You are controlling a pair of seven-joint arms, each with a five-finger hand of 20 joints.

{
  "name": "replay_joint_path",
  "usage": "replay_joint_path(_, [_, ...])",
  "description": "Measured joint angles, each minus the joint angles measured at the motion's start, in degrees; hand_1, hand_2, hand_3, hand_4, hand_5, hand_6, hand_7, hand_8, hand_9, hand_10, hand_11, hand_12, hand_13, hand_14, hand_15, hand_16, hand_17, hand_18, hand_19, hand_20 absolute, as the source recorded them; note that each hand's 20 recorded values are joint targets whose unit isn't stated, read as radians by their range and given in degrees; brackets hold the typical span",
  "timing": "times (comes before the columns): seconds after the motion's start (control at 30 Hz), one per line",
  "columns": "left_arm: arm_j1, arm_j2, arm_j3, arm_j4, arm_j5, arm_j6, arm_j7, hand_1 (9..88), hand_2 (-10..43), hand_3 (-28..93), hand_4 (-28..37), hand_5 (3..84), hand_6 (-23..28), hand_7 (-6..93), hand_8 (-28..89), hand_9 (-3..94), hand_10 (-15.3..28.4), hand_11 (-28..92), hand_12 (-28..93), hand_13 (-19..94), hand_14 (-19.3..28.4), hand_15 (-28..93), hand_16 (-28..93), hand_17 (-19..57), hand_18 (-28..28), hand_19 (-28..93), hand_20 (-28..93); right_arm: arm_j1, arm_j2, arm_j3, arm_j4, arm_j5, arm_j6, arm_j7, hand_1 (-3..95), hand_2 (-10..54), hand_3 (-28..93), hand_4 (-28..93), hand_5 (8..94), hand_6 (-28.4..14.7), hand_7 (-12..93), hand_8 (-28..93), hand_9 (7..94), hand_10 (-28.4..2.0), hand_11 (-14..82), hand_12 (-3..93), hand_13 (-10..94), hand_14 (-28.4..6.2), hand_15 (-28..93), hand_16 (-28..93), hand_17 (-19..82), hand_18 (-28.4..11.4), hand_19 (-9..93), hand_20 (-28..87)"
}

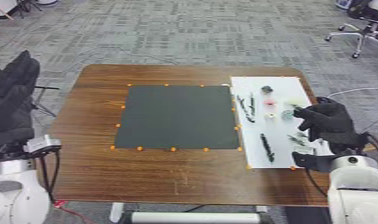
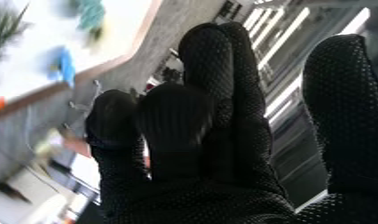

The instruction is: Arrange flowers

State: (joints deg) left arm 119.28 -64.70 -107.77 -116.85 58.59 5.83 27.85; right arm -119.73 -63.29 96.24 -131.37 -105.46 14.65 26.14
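From here, a brown table (image 1: 168, 175) carries a dark mat (image 1: 177, 117) and, right of it, a white sheet (image 1: 285, 84). Left hand (image 1: 17, 95): raised, fingers straight. Right hand (image 1: 328, 120): by the sheet's right edge, fingers mostly curled. Small flowers (image 1: 270, 102) lie on the sheet.

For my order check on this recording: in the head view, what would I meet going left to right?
Left robot hand → dark square mat → pink flower on the white sheet → right robot hand.
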Motion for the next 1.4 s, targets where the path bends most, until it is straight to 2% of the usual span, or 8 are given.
replay_joint_path(0.13, [1.72, 0.33, 1.11, 0.08, 0.00, 1.04, -0.16, 25.4, -9.5, 71, -25.6, 36.6, 0.5, 11.5, -8, 34.4, 10.7, 11, 10, 26, 10.8, 7, 0, 2.8, 7.2, 1, 14, 0.12, 2.20, -2.92, -0.15, -10.54, -5.22, 5.50, 38.3, -9.5, 60, -13, 74.8, -2.3, 29, 7, 84.1, -12.0, 41.6, 36.4, 90, -3.2, 64, 40, 58, -19.0, 93, 67])
replay_joint_path(0.3, [0.70, 0.87, 2.34, 0.42, 0.01, 2.06, -0.84, 25.8, -9.5, 71, -25.1, 36.6, 0.6, 11.2, -8, 34.2, 10.6, 11, 10, 26, 10.9, 7, 0, 2.8, 7.3, 1, 14, 1.38, 4.73, -6.16, 0.16, -16.24, -14.54, 9.03, 39.4, -9.5, 57, -12, 75.0, -2.4, 31, 13, 84.7, -11.4, 44.3, 38.9, 91, -2.7, 66, 42, 61, -18.8, 93, 70])
replay_joint_path(0.37, [0.28, 0.99, 2.36, 0.42, 0.02, 2.05, -1.02, 25.8, -9.5, 71, -24.8, 36.4, 0.6, 11.2, -8, 34.1, 10.6, 11, 10, 27, 11.0, 7, 0, 2.8, 7.3, 1, 14, 2.55, 5.61, -7.92, 0.89, -17.63, -16.81, 9.68, 39.2, -9.5, 57, -12, 75.0, -2.5, 31, 11, 84.8, -11.4, 44.8, 39.1, 91, -2.7, 66, 43, 61, -18.8, 93, 70])
replay_joint_path(0.4, [0.15, 1.04, 2.36, 0.42, 0.03, 2.02, -1.12, 25.8, -9.5, 71, -24.7, 36.3, 0.6, 11.1, -8, 34.0, 10.6, 11, 10, 27, 11.0, 7, 0, 2.8, 7.3, 1, 14, 3.22, 5.95, -8.82, 1.40, -18.30, -17.48, 9.95, 38.8, -9.5, 57, -12, 75.1, -2.7, 33, 5, 84.9, -11.5, 45.0, 39.3, 91, -2.7, 66, 43, 61, -18.8, 93, 71])
replay_joint_path(0.6, [0.03, 1.13, 2.21, 0.37, 0.03, 1.45, -1.65, 25.8, -9.5, 71, -24.2, 35.8, 0.6, 10.6, -8, 33.5, 10.5, 10, 10, 27, 11.3, 7, 0, 2.7, 7.4, 1, 14, 8.17, 6.75, -14.21, 6.47, -24.57, -21.22, 12.56, 39.0, -9.5, 55, -12, 75.1, -2.9, 34, 0, 84.9, -11.5, 45.0, 39.5, 91, -2.6, 66, 44, 62, -18.5, 93, 70])
replay_joint_path(0.77, [0.25, 1.00, 1.62, 0.33, 0.03, 0.14, -2.14, 25.8, -9.5, 71, -24.0, 35.6, 0.8, 10.1, -7, 33.1, 10.5, 10, 10, 27, 11.5, 7, 1, 2.7, 7.5, 1, 14, 9.18, 6.60, -15.25, 10.52, -27.84, -23.68, 13.31, 38.8, -9.5, 54, -12, 74.9, -3.1, 35, 1, 84.9, -11.5, 45.2, 39.4, 91, -2.7, 66, 44, 62, -18.1, 93, 70])
replay_joint_path(1.27, [1.66, 0.45, -0.30, -0.39, 0.00, -1.60, -2.81, 25.7, -9.5, 70, -23.7, 35.2, 0.8, 9.5, -7, 32.5, 10.3, 10, 11, 27, 11.7, 7, 1, 2.6, 7.6, 1, 14, 12.12, 6.02, -18.01, 9.93, -29.87, -29.65, 16.05, 41.1, -9.5, 52, -9, 74.5, -3.3, 38, 2, 86.0, -11.4, 46.1, 38.4, 93, -2.0, 65, 42, 63, -17.8, 93, 69])
replay_joint_path(1.4, [1.74, 0.43, -0.43, -0.53, -0.01, -1.93, -2.95, 25.7, -9.5, 70, -23.6, 35.2, 1.0, 9.4, -7, 32.2, 10.2, 10, 11, 27, 11.7, 7, 1, 2.6, 7.6, 1, 14, 14.17, 6.14, -20.33, 9.62, -29.11, -32.47, 16.98, 47.2, -9.5, 44, -6, 74.4, -2.5, 32, 31, 86.1, -11.3, 46.2, 38.3, 94, -1.9, 65, 42, 64, -17.7, 93, 68])
